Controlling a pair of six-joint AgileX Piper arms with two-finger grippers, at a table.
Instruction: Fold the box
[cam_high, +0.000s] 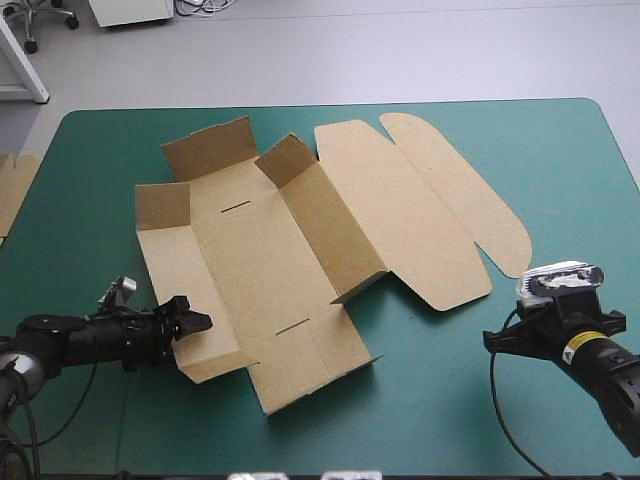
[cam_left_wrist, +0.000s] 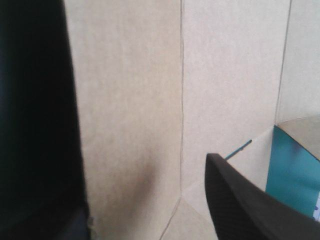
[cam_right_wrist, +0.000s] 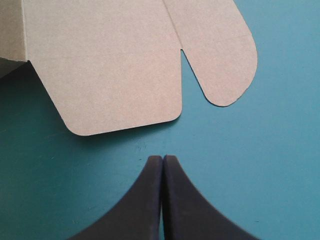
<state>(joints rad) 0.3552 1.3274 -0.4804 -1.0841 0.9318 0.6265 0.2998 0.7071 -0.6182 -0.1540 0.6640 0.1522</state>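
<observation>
One brown box lies in the middle of the teal-green table, only partly made up. From above I see some flaps at its far-left end standing and a long panel tilted up through the middle. The lid and its rounded tab lie flat toward the right. The left gripper is at the near-left corner, right at the edge of the side panel. The right arm is well apart from the board, near the right front of the table. A bit of spare board shows at the table's left edge.

Looking along the left gripper, its black fingers stand wide apart and grip nothing. Plain board with its crease lines fills the space ahead of them.

Looking along the right gripper, its fingers are pressed together in a point and are empty. They hover over bare cover, with the lid's rounded corner just ahead.

My worry is that nothing pins the sheet down. If the left gripper pushes that side panel up alone, the whole board may slide or turn across the cover. The standing flaps could then flop back flat. A stiff crease could also spring back open once released.
</observation>
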